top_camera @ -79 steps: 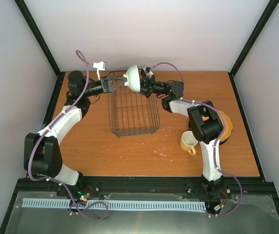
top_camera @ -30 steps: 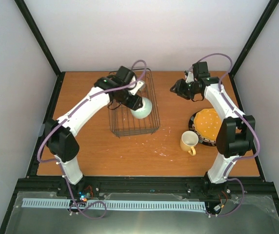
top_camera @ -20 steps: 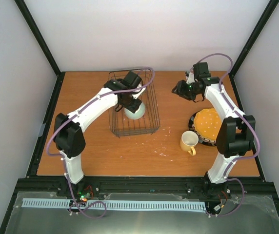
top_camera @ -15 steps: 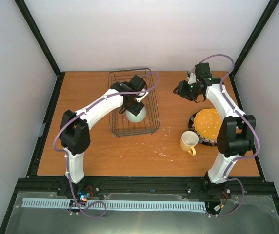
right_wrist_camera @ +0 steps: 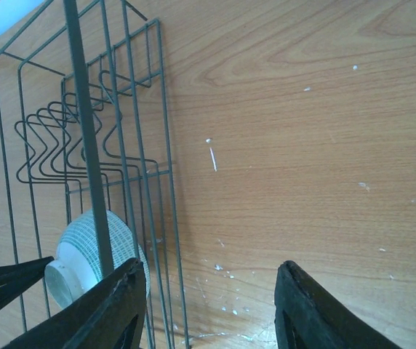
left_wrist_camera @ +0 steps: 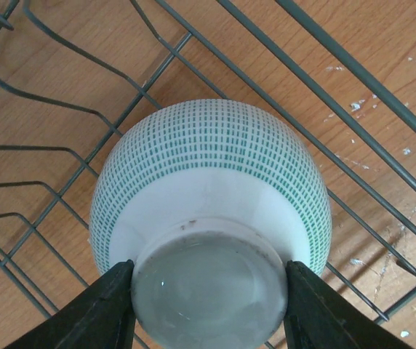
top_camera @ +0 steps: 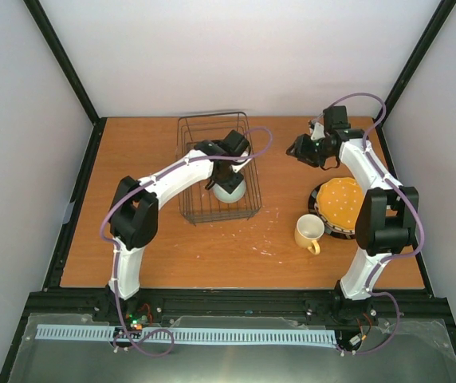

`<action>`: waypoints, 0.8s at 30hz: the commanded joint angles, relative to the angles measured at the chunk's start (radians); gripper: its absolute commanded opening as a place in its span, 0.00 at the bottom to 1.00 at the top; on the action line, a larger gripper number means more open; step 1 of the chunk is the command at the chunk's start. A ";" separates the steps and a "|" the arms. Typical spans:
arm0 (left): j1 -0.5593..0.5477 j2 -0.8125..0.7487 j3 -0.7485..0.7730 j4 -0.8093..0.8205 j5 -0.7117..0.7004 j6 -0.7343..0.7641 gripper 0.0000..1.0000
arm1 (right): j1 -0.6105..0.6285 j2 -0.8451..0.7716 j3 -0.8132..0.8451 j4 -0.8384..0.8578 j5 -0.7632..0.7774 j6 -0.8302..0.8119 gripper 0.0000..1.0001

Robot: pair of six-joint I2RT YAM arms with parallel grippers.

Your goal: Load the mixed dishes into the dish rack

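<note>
Your left wrist camera shows what the top view cannot. The left pincer point(left_wrist_camera: 208, 309) is closed on the foot ring of the bowl point(left_wrist_camera: 212, 167), one dark finger point(left_wrist_camera: 99, 313) pressing on each side. The bowl's foot faces the camera and its mouth points away. It is white with rows of small green dashes.

From above, you see that the bowl point(top_camera: 229, 190) sits inside the dish rack point(top_camera: 212, 217), in the near right part. I cannot tell whether it touches the wires below.

In the right wrist view the bowl point(right_wrist_camera: 95, 251) shows through the rack's side wires point(right_wrist_camera: 84, 109). The right pincer point(right_wrist_camera: 208, 309) is open, with only bare counter point(right_wrist_camera: 281, 145) between its fingers.

To the right of the rack, well apart from it, stand the cream-yellow mug point(top_camera: 308, 231) and, just beside it, the orange dotted plate point(top_camera: 346, 203).

Your left arm bends over the rack from the left. The right arm reaches to the far right, with its pincer point(top_camera: 298, 149) turned toward the rack.
</note>
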 commanded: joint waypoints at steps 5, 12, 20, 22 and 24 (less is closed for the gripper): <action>-0.009 0.032 0.067 0.067 -0.023 0.038 0.01 | -0.036 -0.012 -0.026 0.002 -0.023 -0.035 0.48; -0.009 0.062 0.068 0.074 -0.086 0.038 0.18 | -0.050 -0.015 -0.034 -0.005 -0.028 -0.047 0.48; -0.009 0.083 0.066 0.085 -0.119 0.037 0.28 | -0.063 -0.017 -0.039 -0.019 -0.032 -0.065 0.48; -0.009 0.087 0.068 0.088 -0.116 0.034 0.33 | -0.067 -0.019 -0.040 -0.023 -0.032 -0.070 0.48; -0.008 0.091 0.071 0.089 -0.112 0.032 0.35 | -0.070 -0.022 -0.043 -0.028 -0.031 -0.076 0.48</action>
